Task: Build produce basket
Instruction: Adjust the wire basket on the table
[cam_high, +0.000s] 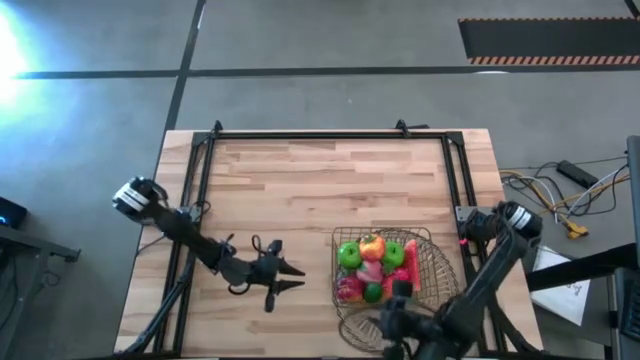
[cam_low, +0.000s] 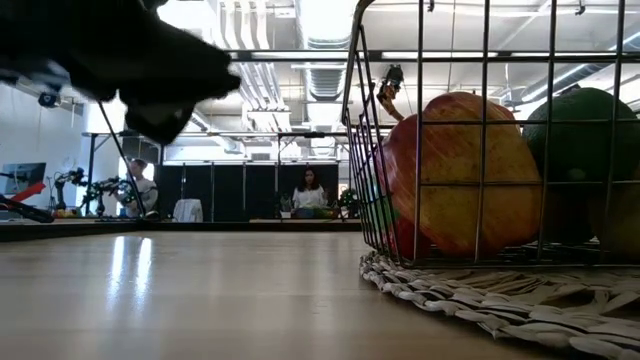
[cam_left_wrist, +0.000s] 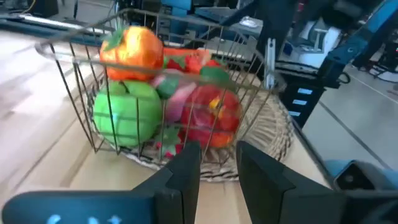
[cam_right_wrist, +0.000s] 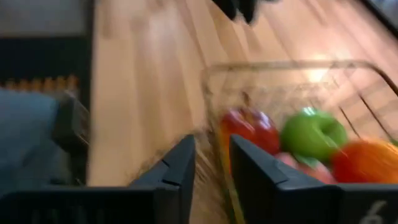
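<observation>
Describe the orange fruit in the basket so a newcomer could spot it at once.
Find the copper wire basket on the straw mat, on the wooden table's right near side. The orange fruit sits on top of the pile between two green apples, the only orange piece, with a green leafy cap.

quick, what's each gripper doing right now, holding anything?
Left gripper: fingers slightly apart, empty, facing the basket.
Right gripper: fingers slightly apart, empty, beside the basket.
</observation>
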